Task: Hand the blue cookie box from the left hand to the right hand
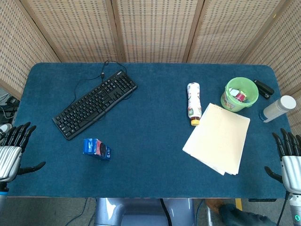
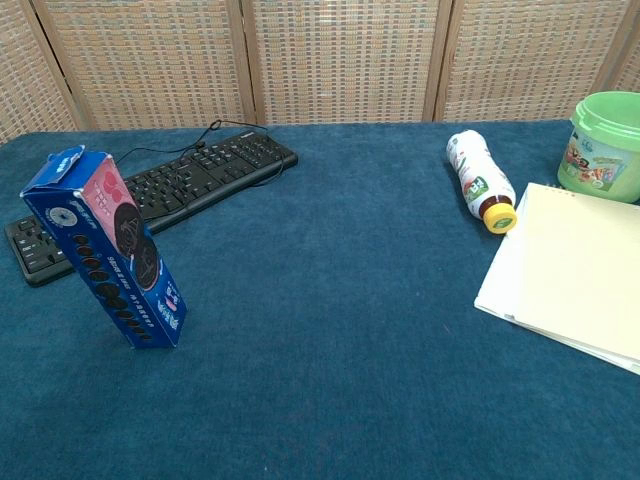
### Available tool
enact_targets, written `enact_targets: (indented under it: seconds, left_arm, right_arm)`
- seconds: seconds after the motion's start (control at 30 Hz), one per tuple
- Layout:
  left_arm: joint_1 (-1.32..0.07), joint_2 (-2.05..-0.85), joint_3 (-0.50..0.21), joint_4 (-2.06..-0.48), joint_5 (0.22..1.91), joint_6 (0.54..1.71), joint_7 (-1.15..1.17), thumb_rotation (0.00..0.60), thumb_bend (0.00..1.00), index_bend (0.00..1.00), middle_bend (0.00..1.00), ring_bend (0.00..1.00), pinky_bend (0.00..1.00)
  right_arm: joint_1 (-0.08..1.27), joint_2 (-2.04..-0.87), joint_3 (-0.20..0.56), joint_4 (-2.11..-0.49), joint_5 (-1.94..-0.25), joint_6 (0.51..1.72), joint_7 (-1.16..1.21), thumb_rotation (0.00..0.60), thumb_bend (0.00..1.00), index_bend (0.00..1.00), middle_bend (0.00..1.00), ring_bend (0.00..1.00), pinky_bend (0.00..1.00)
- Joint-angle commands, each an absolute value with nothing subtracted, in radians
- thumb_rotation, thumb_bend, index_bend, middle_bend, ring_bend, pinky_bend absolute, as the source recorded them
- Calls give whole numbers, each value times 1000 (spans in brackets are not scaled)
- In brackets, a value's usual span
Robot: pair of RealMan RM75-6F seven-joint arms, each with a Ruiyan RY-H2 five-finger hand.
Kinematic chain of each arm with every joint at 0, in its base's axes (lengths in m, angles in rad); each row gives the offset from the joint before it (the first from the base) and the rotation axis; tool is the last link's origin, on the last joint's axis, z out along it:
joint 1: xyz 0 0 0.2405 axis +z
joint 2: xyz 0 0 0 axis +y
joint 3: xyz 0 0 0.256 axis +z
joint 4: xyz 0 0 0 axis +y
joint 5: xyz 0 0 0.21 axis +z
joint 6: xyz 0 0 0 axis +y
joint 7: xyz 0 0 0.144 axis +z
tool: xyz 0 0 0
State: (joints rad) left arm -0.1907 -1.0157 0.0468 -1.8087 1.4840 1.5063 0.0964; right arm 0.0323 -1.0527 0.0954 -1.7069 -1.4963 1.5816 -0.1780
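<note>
Standing on its end and leaning a little, the blue cardboard cookie box (image 1: 97,149) rests on the dark blue felt-covered table (image 1: 150,165) just in front of the black computer keyboard (image 1: 95,102), untouched, so by my reading the handover has not begun. Well to the left of the keyboard, off the table's edge, the left hand (image 1: 12,152) hangs with fingers spread and nothing in them, seemingly poised to reach in for the box. Far to the right of the keyboard, past the cream paper sheets (image 1: 217,137), the right hand (image 1: 288,157) waits likewise splayed and empty, free to receive.
</note>
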Motion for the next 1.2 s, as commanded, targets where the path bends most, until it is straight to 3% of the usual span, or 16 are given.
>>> enact_targets:
  seconds: [0.03, 0.2, 0.4, 0.5, 0.83, 0.97, 1.2]
  left_arm:
    - [-190, -1012, 45, -1814, 1487, 1496, 105, 600, 0, 0, 0, 0, 0]
    - [-226, -986, 42, -1847, 1539, 1441, 154, 600, 0, 0, 0, 0, 0]
    - [-354, -919, 15, -1951, 1596, 1262, 247, 600, 0, 0, 0, 0, 0]
    - [-418, -903, 0, -2007, 1538, 1136, 288, 600, 0, 0, 0, 0, 0]
    - [-536, -969, -82, -2047, 1329, 990, 357, 600, 0, 0, 0, 0, 8]
    - [-576, -991, -98, -2040, 1257, 954, 401, 600, 0, 14, 63, 86, 139]
    - [-623, -1014, -100, -2042, 1172, 930, 472, 600, 0, 243, 277, 299, 365]
  right_arm:
    - [32, -1051, 96, -1708, -1497, 1581, -174, 600, 0, 102, 0, 0, 0]
    - [33, -1050, 95, -1711, -1501, 1579, -169, 600, 0, 102, 0, 0, 0]
    - [35, -1051, 99, -1717, -1496, 1576, -175, 600, 0, 102, 0, 0, 0]
    - [35, -1051, 100, -1718, -1491, 1573, -179, 600, 0, 102, 0, 0, 0]
    - [36, -1051, 102, -1712, -1483, 1567, -167, 600, 0, 103, 0, 0, 0]
    - [37, -1051, 102, -1710, -1481, 1564, -163, 600, 0, 103, 0, 0, 0]
    - [36, -1051, 105, -1709, -1478, 1564, -159, 600, 0, 103, 0, 0, 0]
